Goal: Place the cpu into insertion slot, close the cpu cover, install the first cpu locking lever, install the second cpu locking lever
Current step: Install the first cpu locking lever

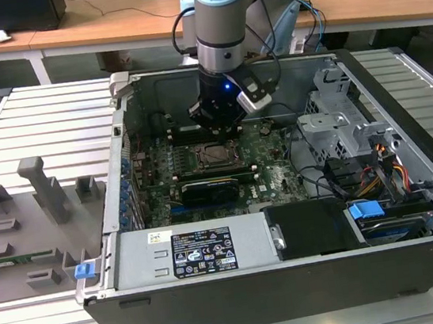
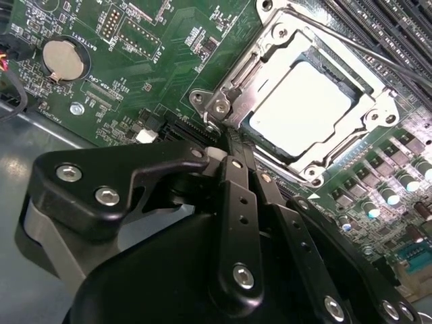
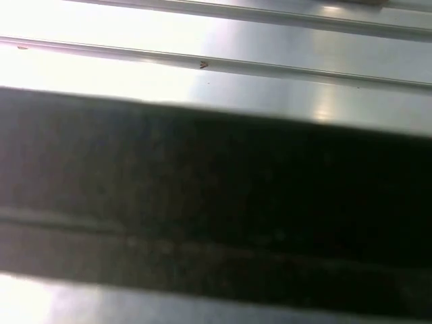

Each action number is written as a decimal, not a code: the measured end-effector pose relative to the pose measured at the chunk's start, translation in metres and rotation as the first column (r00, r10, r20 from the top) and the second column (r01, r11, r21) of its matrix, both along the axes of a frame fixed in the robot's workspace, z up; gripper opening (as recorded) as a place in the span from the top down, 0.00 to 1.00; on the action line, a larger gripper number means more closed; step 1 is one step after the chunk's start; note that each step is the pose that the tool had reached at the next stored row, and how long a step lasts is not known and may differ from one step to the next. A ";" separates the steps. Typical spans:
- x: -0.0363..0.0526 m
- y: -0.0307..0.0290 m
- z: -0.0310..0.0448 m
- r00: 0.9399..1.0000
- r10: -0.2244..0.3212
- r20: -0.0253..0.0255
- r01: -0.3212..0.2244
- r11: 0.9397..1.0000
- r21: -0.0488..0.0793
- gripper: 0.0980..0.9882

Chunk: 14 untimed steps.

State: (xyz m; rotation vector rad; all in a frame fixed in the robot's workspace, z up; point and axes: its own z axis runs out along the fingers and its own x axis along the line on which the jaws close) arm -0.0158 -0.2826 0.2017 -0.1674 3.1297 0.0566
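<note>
You're looking at the gripper [image 2: 226, 138] hanging low inside the open PC case [image 1: 400, 98], right over the green board [image 2: 155, 61], w/ its tips sitting just beside one corner of the cpu cover [image 2: 378, 108]. In the second wrist view the fingers [image 2: 236, 202] are lying pressed together, so the claw is clenched, and nothing is showing between them.

The cpu [image 2: 304, 108] is already sitting in the insertion slot [image 1: 217, 154], its pale metal top showing through the cover's square opening. The cover is lying flat over it. A thin locking lever [image 2: 378, 57] is running along the far side of the frame; whether it's hooked under its catch, can't tell. The near-side lever is hidden behind the fingers.

Risks as you're watching:
- Tips are riding v. close to the frame corner and its screws; a small sideways drift could be scraping the board or small parts nearby.
- If a lever isn't seated under its tab, it's prob. going to spring back up.
- Pushing down w/ the chip slightly off-square could be bending socket pins; seating can't be confirmed from here.
</note>
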 end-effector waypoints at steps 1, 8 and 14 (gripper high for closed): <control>0.0000 0.0000 -0.0005 1.000 0.000 0.000 0.000 1.000 0.000 0.99; 0.0000 0.0000 -0.0006 1.000 0.000 0.000 0.000 1.000 0.005 0.99; 0.0000 0.0000 0.0124 1.000 0.000 0.000 0.000 1.000 0.005 0.99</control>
